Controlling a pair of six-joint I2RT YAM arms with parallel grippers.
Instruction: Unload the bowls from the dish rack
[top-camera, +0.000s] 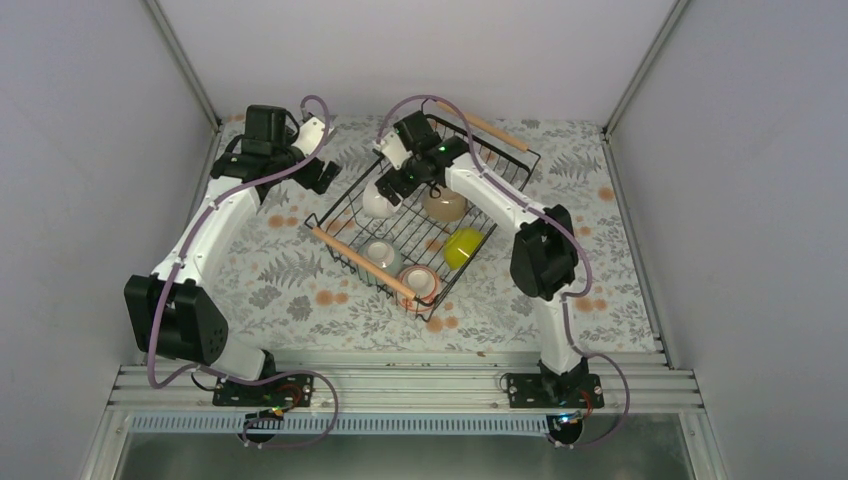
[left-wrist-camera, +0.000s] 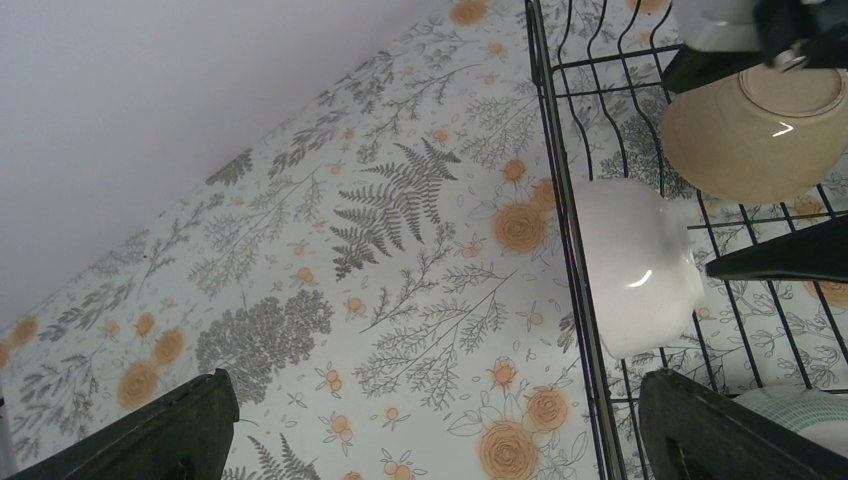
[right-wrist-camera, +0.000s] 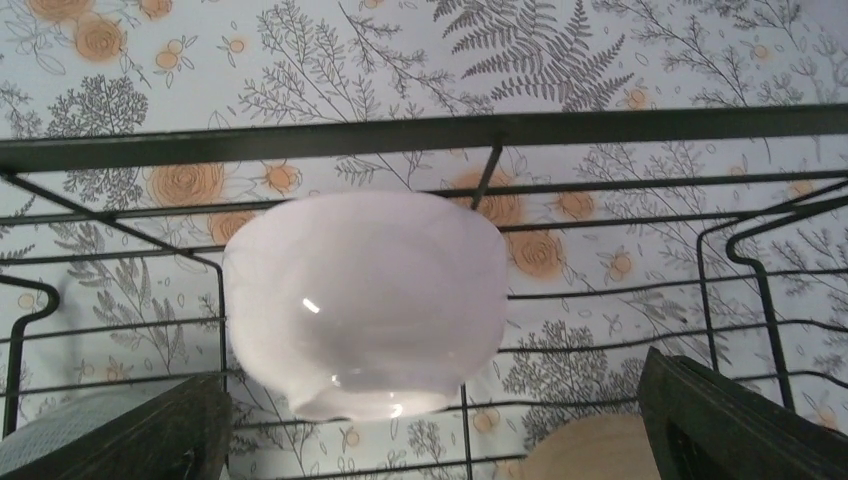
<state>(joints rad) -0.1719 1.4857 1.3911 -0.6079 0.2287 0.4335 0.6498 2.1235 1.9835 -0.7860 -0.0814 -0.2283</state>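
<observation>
The right gripper (right-wrist-camera: 440, 440) has its jaws released. The small glossy white round bowl (right-wrist-camera: 365, 300) sits just ahead, centred between them, seemingly upturned in the black wire dish rack (right-wrist-camera: 400, 133). It is likely light, rigid, slick and breakable, so pinch squarely across its wall.

Five bowls (top-camera: 378, 200) (top-camera: 445, 205) (top-camera: 463, 246) (top-camera: 381, 256) (top-camera: 420, 283), one dish rack (top-camera: 355, 258), two arms (top-camera: 215, 225) (top-camera: 500, 205).

The dish rack (top-camera: 420, 235) stands skewed in the middle of the counter (top-camera: 270, 280), its wire walls and two wooden handles (top-camera: 362, 262) blocking any sideways reach inside; the top is open. Inside, the right pincer (right-wrist-camera: 430, 420), jaws wide, crowds the white bowl (top-camera: 378, 203) and tan bowl (top-camera: 444, 205). The left pincer (left-wrist-camera: 430, 420), also wide, hovers over bare counter just left of the rack. More bare counter lies right of the rack.
</observation>
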